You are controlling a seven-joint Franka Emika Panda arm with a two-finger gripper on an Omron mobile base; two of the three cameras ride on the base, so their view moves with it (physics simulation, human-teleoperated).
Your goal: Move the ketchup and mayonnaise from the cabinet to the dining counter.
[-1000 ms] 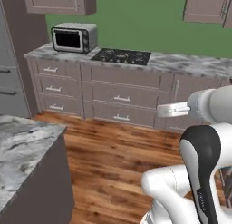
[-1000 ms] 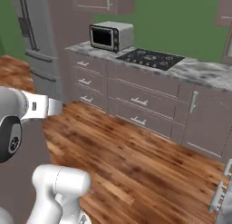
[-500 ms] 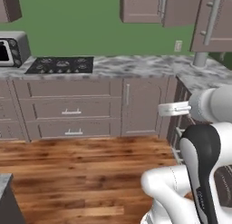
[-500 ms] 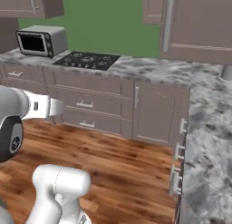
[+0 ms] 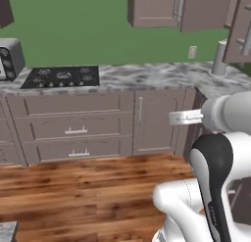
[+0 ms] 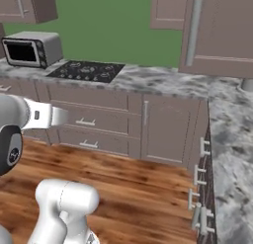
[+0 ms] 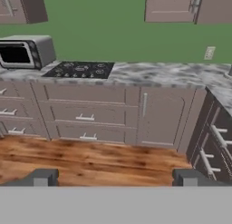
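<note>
- We are facing the run of base units under the marbled countertop (image 7: 154, 74), which is spanning the hand view from nine to three o'clock, with drawers and one door below it.
- The cabinet (image 5: 179, 10), brownish-mauve with grey bar handles, is hanging at about one o'clock in the left base view; its doors are standing open, so we are judging that it does not need opening.
- The ketchup and the mayonnaise are nowhere for us to see; we are presuming they are standing on the shelf in that cabinet, and we cannot tell their exact spots.
- The microwave (image 6: 32, 48) is sitting at ten o'clock in the right base view, with the hob (image 6: 88, 70) just beside it toward three o'clock.
- The claw (image 7: 117, 177) is showing at six o'clock in the hand view, its two tips standing wide apart and holding nothing.
- On handling, we are judging the ketchup to be a light, slightly yielding squeeze bottle, best taken across the mid-body below the cap with modest pressure.
- We are expecting the mayonnaise jar to be stiffer, heavier and smooth-sided, so we are planning to grip it around the body, not the lid, and keep it upright.
</note>
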